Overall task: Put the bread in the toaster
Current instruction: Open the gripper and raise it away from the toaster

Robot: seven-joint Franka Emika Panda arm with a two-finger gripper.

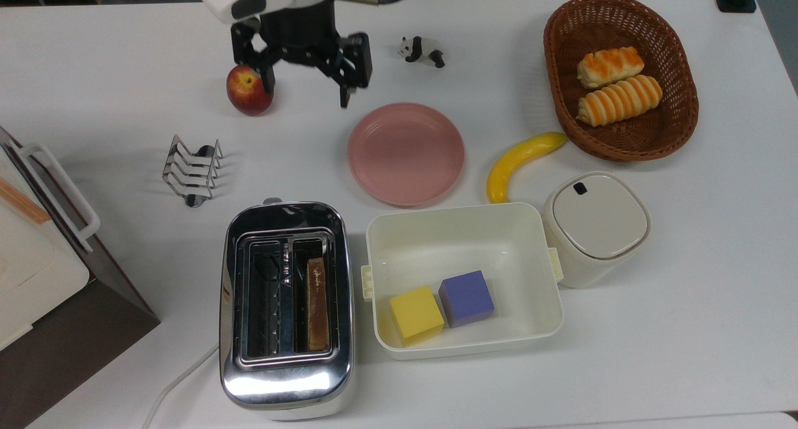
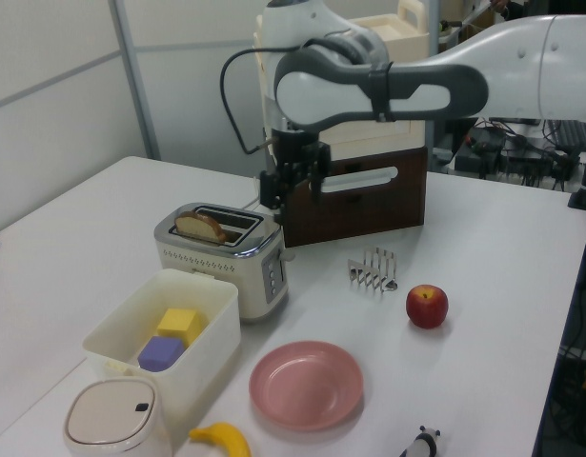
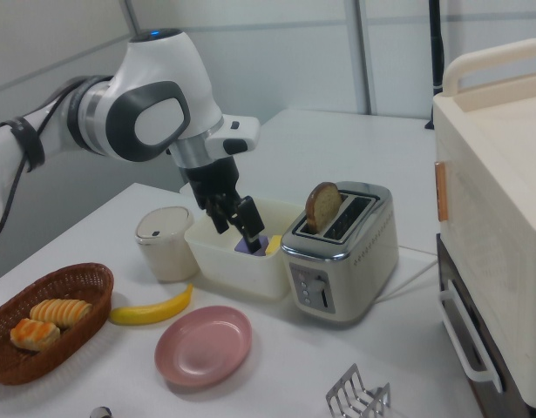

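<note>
Our hand (image 1: 303, 80) hangs wide open, empty — bread (image 1: 317, 302) stands proud in the toaster (image 1: 286, 307), could tip out if bumped.

The top view looks straight down on the white worktop (image 1: 93, 73) from overhead, close enough that the toaster (image 1: 285, 310), plate (image 1: 406, 153) and basket (image 1: 620, 80) fill its width; the fingers (image 1: 344, 92) sit near its upper edge, the toaster below them.

The left view stands raised and near one worktop corner, looking down at an angle across the tub (image 2: 159, 333) and toaster toward a cabinet (image 2: 354, 186) behind the fingers.

The right view looks from the opposite side, slightly downward, with the cabinet close on the right view's right.

All three share the toaster, tub, plate and banana (image 1: 520, 161).
</note>
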